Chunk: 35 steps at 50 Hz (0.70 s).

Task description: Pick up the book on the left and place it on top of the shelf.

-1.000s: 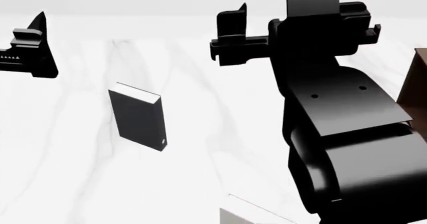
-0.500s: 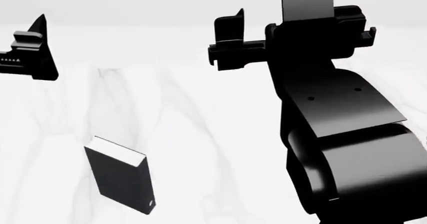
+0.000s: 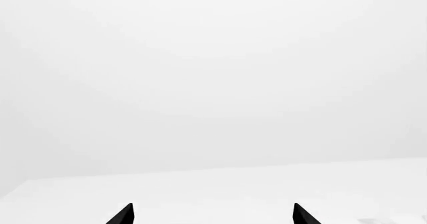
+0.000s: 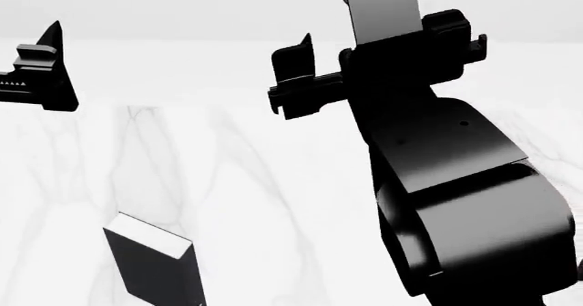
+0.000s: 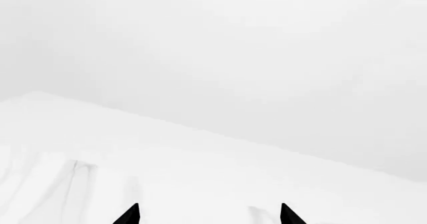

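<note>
On the table: we see the book (image 4: 153,268) standing upright on the white marbled table (image 4: 273,203), low and to the left in the head view, its bottom end cut off by the picture's edge.
Book: charcoal-black cover facing us, white page edges along its top; nothing touches it.
Left gripper (image 3: 210,215): we see two dark fingertips set well apart in the left wrist view, with only pale table and wall between them, so it is spread wide and holds nothing. In the head view it sits at the far left, raised, well apart from the book.
Right gripper (image 5: 208,215): two dark fingertips likewise parted with nothing between them; it grips nothing. In the head view its big black arm fills the right side, one finger (image 4: 296,63) pointing up.
Shelf: we cannot find it in these views.
</note>
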{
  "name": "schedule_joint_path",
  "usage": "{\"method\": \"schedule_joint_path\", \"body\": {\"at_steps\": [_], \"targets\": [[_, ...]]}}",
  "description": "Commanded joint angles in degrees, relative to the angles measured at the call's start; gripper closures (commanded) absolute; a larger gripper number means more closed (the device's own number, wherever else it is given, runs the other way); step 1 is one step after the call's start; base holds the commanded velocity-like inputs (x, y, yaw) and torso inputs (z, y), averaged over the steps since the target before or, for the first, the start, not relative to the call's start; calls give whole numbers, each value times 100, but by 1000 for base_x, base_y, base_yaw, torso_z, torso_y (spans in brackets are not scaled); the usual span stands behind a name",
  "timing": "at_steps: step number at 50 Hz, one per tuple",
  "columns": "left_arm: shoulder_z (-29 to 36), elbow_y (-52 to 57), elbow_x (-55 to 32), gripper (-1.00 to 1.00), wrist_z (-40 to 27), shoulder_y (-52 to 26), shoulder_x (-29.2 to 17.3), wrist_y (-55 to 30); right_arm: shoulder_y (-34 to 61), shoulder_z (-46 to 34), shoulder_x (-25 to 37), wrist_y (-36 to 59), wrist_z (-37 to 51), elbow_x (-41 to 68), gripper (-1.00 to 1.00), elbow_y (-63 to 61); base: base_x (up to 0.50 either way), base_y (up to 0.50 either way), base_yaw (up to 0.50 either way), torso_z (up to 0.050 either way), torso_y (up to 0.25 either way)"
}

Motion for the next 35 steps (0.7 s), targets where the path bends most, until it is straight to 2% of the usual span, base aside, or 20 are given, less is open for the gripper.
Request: {"method": "schedule_joint_path", "body": {"at_steps": [1, 6, 8, 10, 13, 14, 35], "targets": [[-23, 14, -33, -100, -15, 7, -24, -1, 277, -785, 289, -31, -1229, 521, -100, 489, 0, 0, 0, 0, 0], [-24, -3, -42, -100, -18, -4, -30, 8, 400, -1233, 454, -263, -1783, 591, -100, 635, 0, 0, 0, 0, 0], [-22, -14, -48, -100, -15, -2, -29, 14, 488, -1538, 542, -558, -2537, 780, -100, 910, 0, 0, 0, 0, 0], [-22, -9, -51, -100, -19, 6, -33, 16, 507, -1553, 523, -551, -2600, 814, -100, 999, 0, 0, 0, 0, 0], [-30, -6, -60, -100, -22, 20, -41, 19, 421, -1674, 652, -475, -3036, 1096, -100, 738, 0, 0, 0, 0, 0], [17, -81, -47, -100, -1, 20, -30, 54, -97, -2274, 893, -729, -3613, 1264, -100, 48, 0, 0, 0, 0, 0], [22, -68, -101, -100, -26, 14, -54, 43, -160, -2390, 922, -826, -3566, 1223, -100, 33, 0, 0, 0, 0, 0]]}}
